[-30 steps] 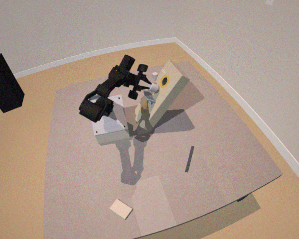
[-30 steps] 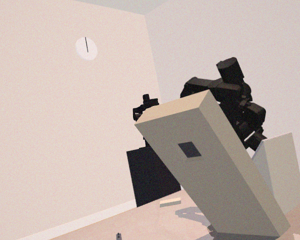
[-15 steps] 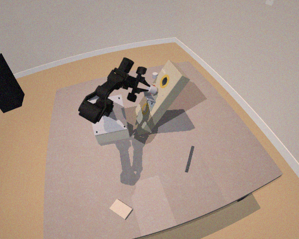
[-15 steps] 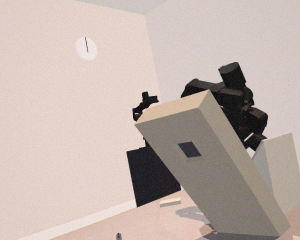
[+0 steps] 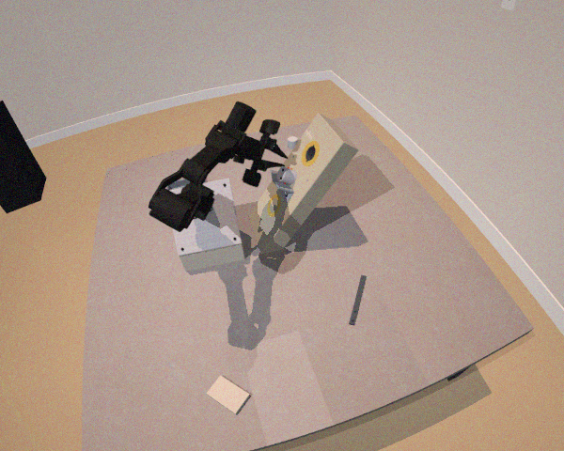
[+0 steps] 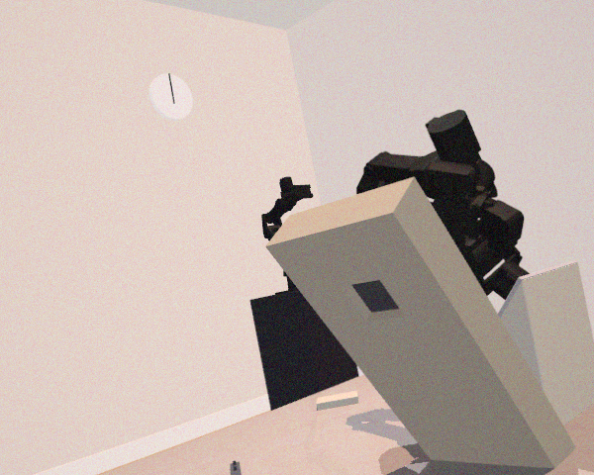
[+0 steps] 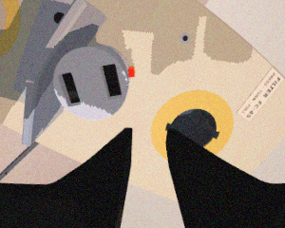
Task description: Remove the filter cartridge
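Looking like a fat gray coin, the round filter cartridge (image 5: 286,176) (image 7: 91,83) has two black slots on its face and a bright rim at its bottom in the wrist view. A small red mark (image 7: 131,72) shows just beside it, at 3 o'clock. The cartridge is out of its hole, over the front of the leaning cream panel (image 5: 319,128) (image 6: 415,357) (image 7: 228,78). The black jaws (image 5: 286,162) have a narrow gap and hold nothing. In the wrist view, the cartridge is at 10 o'clock from their tips, and the yellow ring (image 5: 304,157) (image 7: 159,123) around the dark hole is at 3 o'clock.

The desk (image 5: 150,315) is dull pink with big gray shadows. In the top view, a thin dark bar (image 5: 357,301) lies at 5 o'clock from the panel, and a flat cream block (image 5: 227,393) (image 6: 338,401) lies near the 6 o'clock edge. The floor (image 5: 39,291) is orange-tan. A white clock (image 6: 158,97) hangs on the pale pink wall (image 6: 82,230), and a big black box (image 5: 12,160) (image 6: 302,347) stands beyond the desk.
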